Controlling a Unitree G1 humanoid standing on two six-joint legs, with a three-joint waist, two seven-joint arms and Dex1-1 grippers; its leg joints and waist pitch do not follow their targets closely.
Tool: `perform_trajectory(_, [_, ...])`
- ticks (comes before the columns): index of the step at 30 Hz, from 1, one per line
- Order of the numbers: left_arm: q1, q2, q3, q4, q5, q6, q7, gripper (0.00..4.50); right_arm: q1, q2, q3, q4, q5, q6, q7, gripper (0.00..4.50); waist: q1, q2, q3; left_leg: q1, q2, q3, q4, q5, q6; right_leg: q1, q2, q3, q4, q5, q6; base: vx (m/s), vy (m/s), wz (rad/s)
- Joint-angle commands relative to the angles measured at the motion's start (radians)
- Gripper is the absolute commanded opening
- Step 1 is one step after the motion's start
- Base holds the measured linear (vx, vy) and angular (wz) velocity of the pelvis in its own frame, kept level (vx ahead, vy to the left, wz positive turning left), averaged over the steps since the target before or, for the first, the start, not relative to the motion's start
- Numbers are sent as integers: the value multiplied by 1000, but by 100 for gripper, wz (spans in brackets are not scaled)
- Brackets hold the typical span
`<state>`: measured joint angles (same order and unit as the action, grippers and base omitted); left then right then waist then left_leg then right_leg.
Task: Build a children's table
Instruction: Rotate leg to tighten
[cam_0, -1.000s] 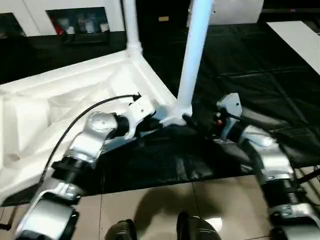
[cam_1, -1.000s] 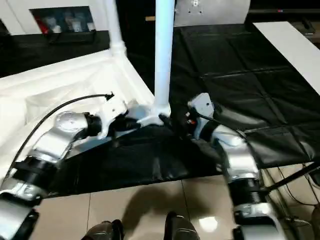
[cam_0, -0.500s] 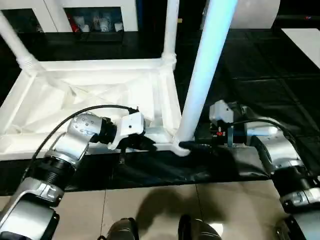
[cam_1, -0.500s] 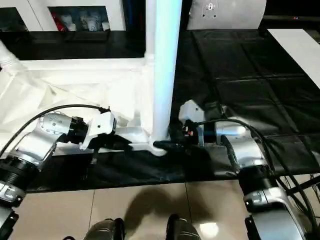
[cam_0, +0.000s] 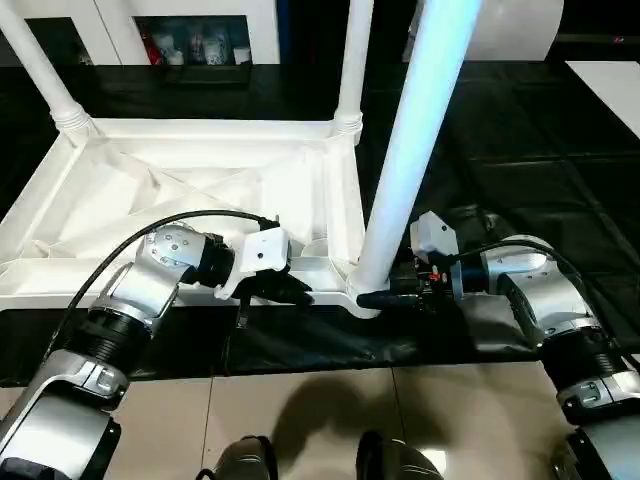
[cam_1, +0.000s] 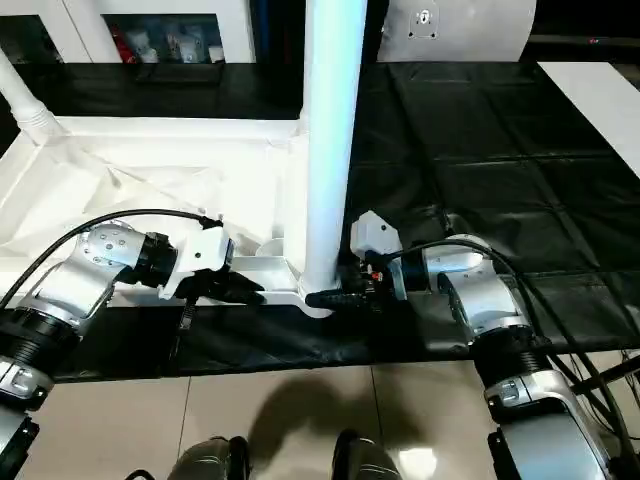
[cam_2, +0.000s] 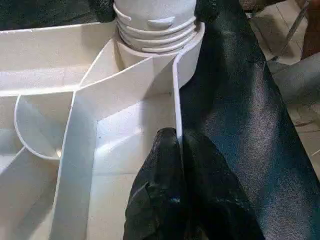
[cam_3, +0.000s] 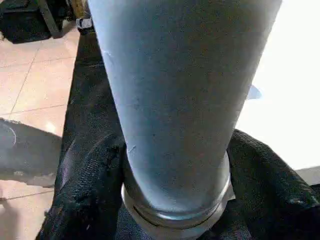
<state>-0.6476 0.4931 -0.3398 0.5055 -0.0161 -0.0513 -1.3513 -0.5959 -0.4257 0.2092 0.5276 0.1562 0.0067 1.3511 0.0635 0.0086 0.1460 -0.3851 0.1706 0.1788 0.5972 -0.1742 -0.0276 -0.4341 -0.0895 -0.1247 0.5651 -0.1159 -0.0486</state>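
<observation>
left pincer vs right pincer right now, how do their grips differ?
Left pincer is shut thin on the rim wall of the upturned white plastic tabletop; right pincer straddles the base of the near white round leg, fingers closing in, one on each side. Left meets a flat edge, right a round post. Both work the same near corner.

Head pair looks down — wrist views sit close on the near leg (cam_0: 405, 160).

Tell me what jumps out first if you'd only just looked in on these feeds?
The upside-down white table top on the black-sheeted workbench, legs pointing up. Closest, a thick leg stands in the near corner socket, with the right gripper around its base, a finger on either side. The left gripper is shut on the thin rim beside that socket.
</observation>
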Motion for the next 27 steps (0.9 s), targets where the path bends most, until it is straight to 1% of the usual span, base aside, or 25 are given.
perform_trajectory(1, [-5,-6,-37,9,27,-12,-33,0,-14,-10,16,7,-2,-15,23,270,-3,-9,-100,17,62,-18,-65,-169,94,73,-73,66,-56,-363,-179,0,0,0])
perform_trajectory(3, [-6,-6,-37,12,26,-14,-32,0,-11,-7,15,4,-2,-12,28,268,-4,-9,-98,18,62,-18,-66,-175,93,73,-72,65,-57,-369,-179,0,0,0])
perform_trajectory(8, [-7,-8,-32,19,23,-13,-24,0,8,-4,17,-19,5,2,34,267,-3,-9,-99,18,62,-18,-66,-173,93,73,-72,65,-57,-365,-179,0,0,0])
perform_trajectory(9, [-5,-12,-26,15,18,-2,-17,0,17,0,16,-29,11,11,30,267,-3,-9,-99,18,62,-18,-65,-172,93,74,-73,65,-57,-364,-179,0,0,0])
perform_trajectory(10, [-3,-22,-13,4,13,39,16,0,36,13,7,-51,27,35,12,267,-2,-4,-98,19,63,-18,-66,-174,92,73,-72,66,-58,-362,-181,0,0,0])
perform_trajectory(11, [-3,-26,-8,0,14,59,33,0,43,19,1,-59,35,46,4,267,-1,-6,-98,19,64,-18,-66,-176,92,73,-72,66,-58,-358,-182,0,0,0])
perform_trajectory(13, [-10,-48,8,-1,21,108,100,0,56,52,-16,-71,29,87,-87,267,-1,-8,-96,18,63,-18,-67,-178,88,72,-71,66,-59,-366,-180,0,0,0])
perform_trajectory(14, [-11,-53,11,-2,21,116,111,0,59,59,-17,-72,25,93,-106,267,-1,-6,-94,20,62,-21,-68,-192,81,72,-74,63,-64,-400,-175,0,0,0])
perform_trajectory(15, [-13,-68,20,-6,19,140,142,0,66,79,-22,-73,14,109,-162,267,-5,-9,-92,21,59,-21,-68,-208,67,71,-75,61,-72,-442,-159,0,0,0])
perform_trajectory(16, [-16,-90,29,-17,20,176,185,0,78,110,-29,-76,-4,124,-241,267,-9,-10,-90,23,58,-22,-68,-217,58,71,-76,61,-74,-466,-150,0,0,0])
perform_trajectory(17, [-18,-114,36,-30,22,214,228,0,87,144,-41,-78,-14,144,-318,266,-15,-9,-85,24,56,-24,-70,-238,45,68,-76,58,-83,-529,-126,0,0,0])
perform_trajectory(18, [-21,-151,43,-45,29,262,290,0,97,197,-62,-80,-18,175,-422,266,-17,-8,-81,27,56,-26,-70,-255,36,65,-76,56,-88,-563,-115,0,0,0])
perform_trajectory(19, [-24,-175,47,-51,34,288,329,0,100,226,-74,-78,-19,186,-476,266,-26,-9,-75,34,53,-29,-70,-305,19,61,-76,46,-102,-642,-84,0,0,0])
perform_trajectory(20, [-25,-185,48,-52,36,297,345,0,101,237,-79,-78,-20,190,-495,266,-39,-8,-66,46,51,-35,-70,-378,6,58,-74,29,-120,-726,-46,0,0,0])
perform_trajectory(21, [-33,-242,61,-58,41,351,426,0,104,290,-99,-77,-39,203,-613,266,-45,-1,-64,52,49,-39,-68,-415,0,58,-74,18,-129,-749,-28,0,0,0])
perform_trajectory(22, [-39,-285,72,-58,44,386,489,0,104,328,-112,-77,-54,211,-695,266,-60,2,-63,59,55,-44,-68,-471,-13,61,-71,1,-142,-762,-5,0,0,0])
perform_trajectory(23, [-43,-307,78,-58,45,403,522,0,105,347,-118,-78,-61,215,-737,266,-73,15,-65,69,66,-52,-73,-533,-18,68,-70,-20,-147,-716,-2,0,0,0])
perform_trajectory(24, [-54,-344,90,-48,45,416,576,0,99,376,-124,-72,-78,213,-803,266,-84,23,-63,42,92,-71,-102,-611,-25,99,-63,-24,-113,-628,0,-16,55,-4])
perform_trajectory(25, [-54,-344,90,-48,45,416,576,0,99,376,-124,-72,-78,213,-803,266,-81,32,-61,34,114,-76,-128,-678,-35,109,-55,-10,-66,-535,-19,0,0,0])
perform_trajectory(26, [-62,-372,98,-42,49,426,620,0,94,401,-131,-70,-84,222,-854,266,-75,28,-59,32,139,-76,-170,-768,-56,106,-43,24,27,-314,-69,0,0,0])
perform_trajectory(27, [-74,-414,114,-38,59,440,689,0,85,443,-148,-67,-90,239,-935,266,-78,21,-55,42,124,-66,-171,-786,-62,90,-43,37,18,-301,-79,0,0,0])
